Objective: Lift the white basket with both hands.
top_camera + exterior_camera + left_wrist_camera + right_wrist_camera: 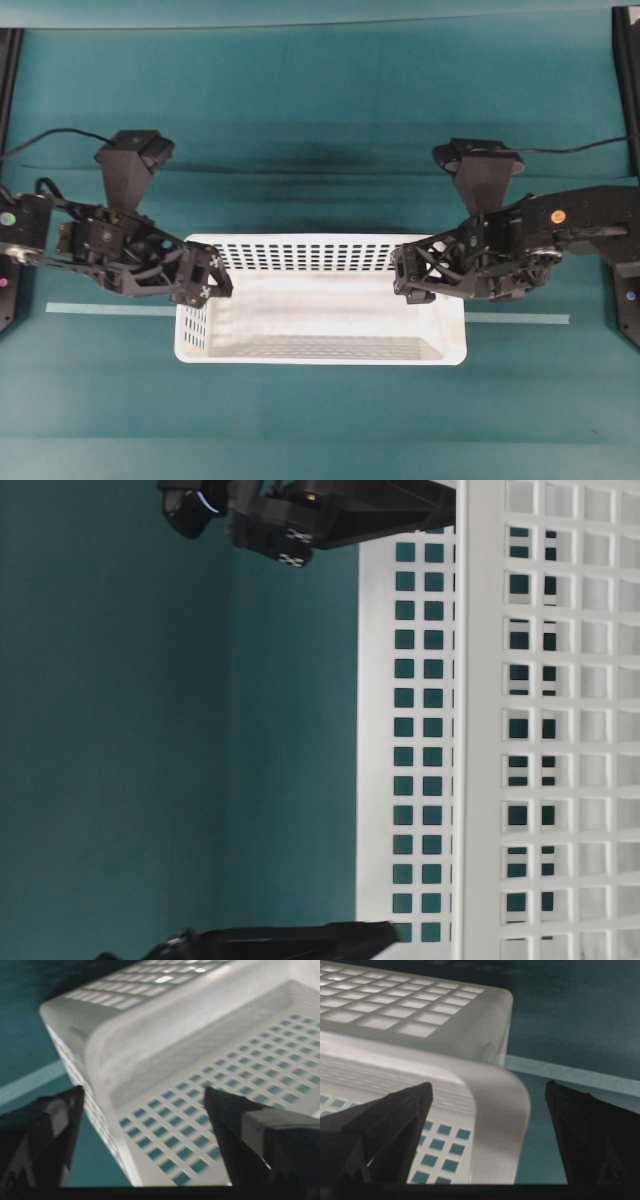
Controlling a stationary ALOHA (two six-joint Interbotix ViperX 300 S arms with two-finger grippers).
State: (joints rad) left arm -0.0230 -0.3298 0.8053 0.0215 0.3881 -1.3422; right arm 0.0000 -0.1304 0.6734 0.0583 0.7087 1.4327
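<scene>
Two claws stand spread wide, gripping nothing: left claw (203,290) and right claw (408,280) apparently straddle opposite end rims of the white basket (320,345), its long axis running between them.

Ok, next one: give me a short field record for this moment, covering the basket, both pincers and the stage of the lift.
basket: white basket, upright on the teal table, nothing visible inside
left pincer: open, fingers straddling the basket's left end wall, one inside, one outside
right pincer: open, fingers straddling the right end rim the same way
contact: no finger visibly pressed against the plastic in either wrist view
floor marker: pale tape strip runs beneath the basket
stage: neither end gripped; lift not yet begun
</scene>
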